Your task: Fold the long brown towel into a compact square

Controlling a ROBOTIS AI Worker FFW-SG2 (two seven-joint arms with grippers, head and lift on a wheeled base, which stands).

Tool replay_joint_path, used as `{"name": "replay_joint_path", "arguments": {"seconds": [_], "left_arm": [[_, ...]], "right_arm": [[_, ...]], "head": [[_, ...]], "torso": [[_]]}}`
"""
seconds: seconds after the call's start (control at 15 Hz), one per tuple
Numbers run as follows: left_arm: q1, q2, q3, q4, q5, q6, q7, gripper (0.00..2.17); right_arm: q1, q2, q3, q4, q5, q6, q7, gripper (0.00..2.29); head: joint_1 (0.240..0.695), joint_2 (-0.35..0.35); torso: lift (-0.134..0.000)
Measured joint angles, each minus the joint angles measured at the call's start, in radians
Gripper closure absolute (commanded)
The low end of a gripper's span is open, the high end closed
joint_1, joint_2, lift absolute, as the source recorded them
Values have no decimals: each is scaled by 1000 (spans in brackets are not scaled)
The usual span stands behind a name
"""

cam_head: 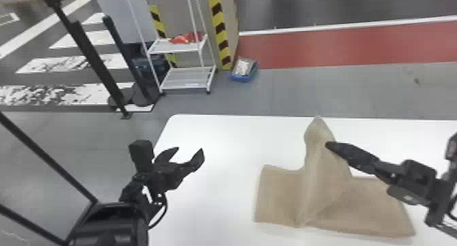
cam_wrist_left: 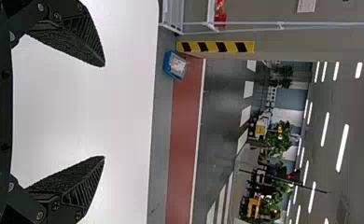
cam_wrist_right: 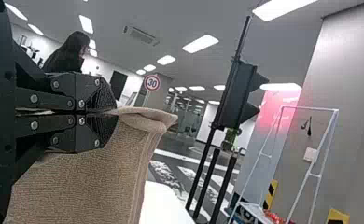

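Two right fingers (cam_head: 345,151) pinching brown towel (cam_head: 280,194), two left fingers (cam_head: 197,159) spread wide, round sign (cam_wrist_right: 152,82) with digits

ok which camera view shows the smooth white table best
The head view: there the white table shows its far edge and rounded far-left corner, the brown cloth towel on top. The left wrist view shows a broad stretch behind the black left claw; the right wrist view, a small patch beside the towel.
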Motion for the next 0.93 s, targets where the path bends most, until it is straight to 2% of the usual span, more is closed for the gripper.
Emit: {"name": "replay_joint_path", "arguments": {"seconds": [0.2, 0.4, 0.67, 0.93], "left_arm": [[9, 10, 19, -5, 6, 2, -10, 198], [15, 14, 22, -8, 7, 3, -15, 198], [43, 5, 8, -37, 6, 13, -19, 198], [134, 3, -3, -171, 10, 43, -37, 198]], "right_arm": [[62, -19, -66, -6, 10, 0, 39, 1116], [116, -46, -144, 1, 67, -15, 63, 1116], [112, -54, -216, 60, 167, -81, 68, 1116], [122, -53, -255, 116, 254, -184, 44, 1112]], "head": [[695, 258], [695, 210], [695, 130], [695, 65]], "torso": [[0], [0], [0], [0]]}}
